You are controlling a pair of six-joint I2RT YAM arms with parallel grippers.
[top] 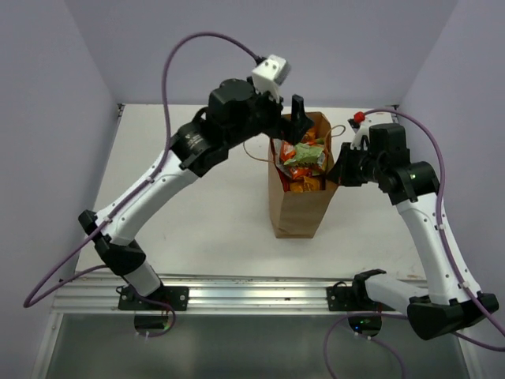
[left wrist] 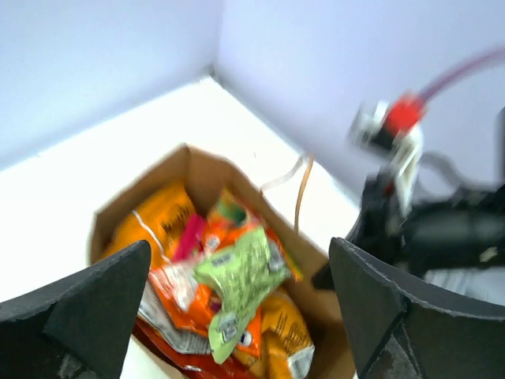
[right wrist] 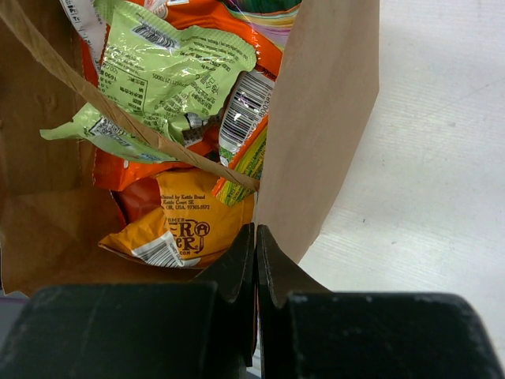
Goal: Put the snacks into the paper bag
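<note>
Centre of the white table (top: pixel 197 229): the paper bag (top: pixel 296 209) stands upright with its mouth open, and the snacks are heaped inside almost to the rim. The left gripper (left wrist: pixel 238 246) hangs over the mouth, jaws spread wide with nothing between them, placed as if for dropping packets in. The right gripper (right wrist: pixel 256 237) has its jaws closed on the bag's right wall, apparently to steady it and keep the mouth open. A green packet (right wrist: pixel 170 75) lies uppermost and an orange packet (right wrist: pixel 185 229) sits deeper. A twisted handle (right wrist: pixel 118 110) crosses the opening. The lower packets are buried, and the left wrist view is blurred.
</note>
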